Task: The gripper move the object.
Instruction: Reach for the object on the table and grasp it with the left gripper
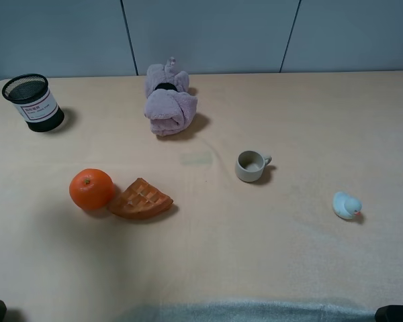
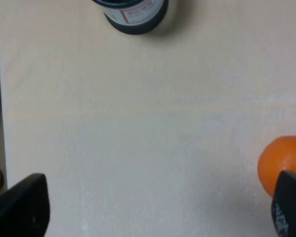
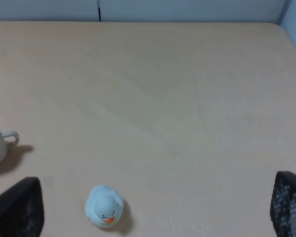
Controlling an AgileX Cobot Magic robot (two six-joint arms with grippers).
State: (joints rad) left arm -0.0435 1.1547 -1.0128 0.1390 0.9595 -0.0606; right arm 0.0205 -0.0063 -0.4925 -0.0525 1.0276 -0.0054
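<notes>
The black wire-mesh pen cup (image 1: 33,102) with a white label bearing red marks stands upright at the far left of the table. Its lower part also shows in the left wrist view (image 2: 135,12), well ahead of my left gripper (image 2: 155,217). The left gripper is open and empty, its dark fingers (image 2: 19,207) wide apart over bare table. My right gripper (image 3: 153,217) is open and empty too, low at the near right, far from the cup. In the exterior view only dark corners of the arms show at the bottom edge.
An orange (image 1: 91,188) and a waffle-shaped piece (image 1: 141,199) lie at the left front. A mauve plush cloth (image 1: 168,100) sits at the back middle. A grey-beige mug (image 1: 250,166) stands mid-table, and a pale blue toy duck (image 1: 346,205) at the right.
</notes>
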